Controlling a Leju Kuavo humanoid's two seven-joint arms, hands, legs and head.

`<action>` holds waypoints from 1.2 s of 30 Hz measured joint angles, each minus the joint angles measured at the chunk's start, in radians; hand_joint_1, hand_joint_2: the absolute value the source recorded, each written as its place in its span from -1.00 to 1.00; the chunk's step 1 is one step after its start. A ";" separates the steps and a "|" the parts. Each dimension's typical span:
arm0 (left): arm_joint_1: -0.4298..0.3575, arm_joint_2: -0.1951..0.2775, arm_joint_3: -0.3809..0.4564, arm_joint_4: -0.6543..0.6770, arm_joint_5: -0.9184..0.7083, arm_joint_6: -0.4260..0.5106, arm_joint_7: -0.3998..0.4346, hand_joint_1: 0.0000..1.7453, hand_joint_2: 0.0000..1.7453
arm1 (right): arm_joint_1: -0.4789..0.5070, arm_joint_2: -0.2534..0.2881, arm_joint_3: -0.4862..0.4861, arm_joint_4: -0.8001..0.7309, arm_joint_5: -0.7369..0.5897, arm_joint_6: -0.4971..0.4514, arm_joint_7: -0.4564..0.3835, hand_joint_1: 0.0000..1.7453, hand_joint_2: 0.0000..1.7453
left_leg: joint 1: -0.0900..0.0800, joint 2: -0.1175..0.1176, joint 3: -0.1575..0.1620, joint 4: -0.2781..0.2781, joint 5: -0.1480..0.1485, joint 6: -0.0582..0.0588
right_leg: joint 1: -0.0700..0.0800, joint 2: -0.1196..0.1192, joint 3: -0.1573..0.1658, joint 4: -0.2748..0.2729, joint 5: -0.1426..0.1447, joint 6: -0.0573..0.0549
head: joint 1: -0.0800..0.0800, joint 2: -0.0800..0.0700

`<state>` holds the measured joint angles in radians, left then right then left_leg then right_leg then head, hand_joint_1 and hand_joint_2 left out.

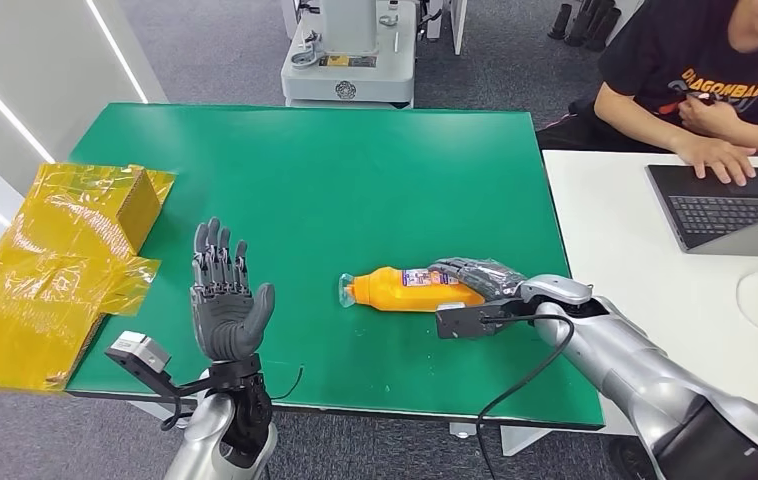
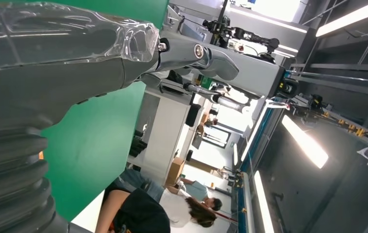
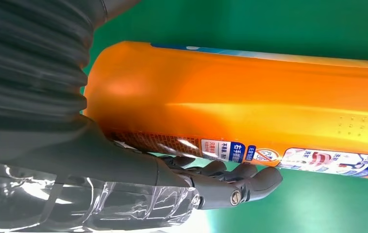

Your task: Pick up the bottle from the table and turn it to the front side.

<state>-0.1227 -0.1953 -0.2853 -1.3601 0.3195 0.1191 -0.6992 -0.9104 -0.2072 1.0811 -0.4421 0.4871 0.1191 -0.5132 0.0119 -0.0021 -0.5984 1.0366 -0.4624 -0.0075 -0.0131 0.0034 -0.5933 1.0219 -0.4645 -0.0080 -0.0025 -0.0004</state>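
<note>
The green surface [image 1: 335, 180] carries an orange bottle [image 1: 410, 290] lying on its side near the front right, clear cap pointing left. Its label has blue and white panels with small Chinese print, too fine to read. The right robot hand [image 1: 480, 275] has its open fingers alongside the bottle's base end. The left robot hand [image 1: 225, 300] stands upright, fingers spread, holding nothing.

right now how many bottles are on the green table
1. A single orange plastic bottle with a clear cap lies on its side near the front of the green table, its base end under the right hand, whose open fingers lie along its label side.
</note>
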 joint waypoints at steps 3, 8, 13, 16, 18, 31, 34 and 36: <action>-0.001 0.000 0.000 0.002 0.002 0.000 0.000 -1.00 1.00 | 0.002 -0.002 -0.002 0.000 0.005 -0.005 0.007 -1.00 1.00 | 0.000 0.000 0.000 0.000 0.000 0.000 | 0.000 0.000 0.000 0.000 0.000 0.000 | 0.000 0.000; -0.001 0.000 0.000 0.002 0.002 0.001 0.000 -1.00 1.00 | 0.004 -0.004 -0.003 0.000 0.020 -0.014 0.021 -1.00 1.00 | 0.000 0.000 0.000 0.000 0.000 0.000 | 0.000 0.000 0.000 0.000 0.000 0.000 | 0.000 0.000; 0.000 0.000 0.000 0.002 -0.002 0.014 0.000 -1.00 1.00 | 0.005 -0.006 -0.002 0.000 0.063 -0.043 0.059 -1.00 1.00 | 0.000 0.000 -0.001 0.000 0.000 0.000 | 0.000 0.000 0.000 0.000 0.000 0.000 | 0.000 0.000; 0.002 0.000 0.000 0.002 -0.008 0.026 0.000 -1.00 1.00 | 0.005 -0.006 0.000 0.002 0.095 -0.062 0.089 -1.00 1.00 | 0.000 -0.001 -0.002 0.000 0.000 0.000 | 0.000 -0.001 0.000 0.000 0.000 0.000 | 0.000 0.000; 0.007 0.000 0.000 0.002 -0.010 0.029 0.000 -1.00 1.00 | 0.004 -0.004 0.002 0.004 0.108 -0.068 0.105 -1.00 1.00 | 0.000 -0.001 -0.002 0.000 0.000 0.000 | 0.000 -0.001 0.000 0.000 0.000 0.000 | 0.000 0.000; 0.017 0.000 0.001 -0.001 -0.024 0.037 0.000 -1.00 1.00 | -0.003 0.026 0.014 0.033 0.133 -0.061 0.124 1.00 1.00 | 0.000 -0.001 -0.004 0.000 0.000 0.000 | 0.000 -0.001 -0.002 0.000 0.000 0.000 | 0.000 0.000; 0.018 0.000 0.001 -0.003 -0.027 0.038 0.000 -1.00 1.00 | -0.004 0.034 0.017 0.038 0.137 -0.063 0.121 1.00 1.00 | 0.000 -0.001 -0.004 0.000 0.000 0.000 | 0.000 -0.001 -0.003 0.000 0.000 0.000 | 0.000 0.000; 0.019 0.000 0.001 -0.005 -0.028 0.039 0.000 -1.00 1.00 | -0.006 0.039 0.020 0.040 0.140 -0.065 0.119 1.00 1.00 | 0.000 -0.001 -0.004 0.000 0.000 0.000 | 0.000 -0.001 -0.003 0.000 0.000 0.000 | 0.000 0.000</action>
<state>-0.1038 -0.1957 -0.2841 -1.3656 0.2914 0.1579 -0.6992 -0.9162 -0.1684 1.1007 -0.4023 0.6270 0.0539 -0.3946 0.0119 -0.0033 -0.6025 1.0366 -0.4624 -0.0075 -0.0130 0.0023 -0.5959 1.0222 -0.4645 -0.0079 -0.0025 -0.0004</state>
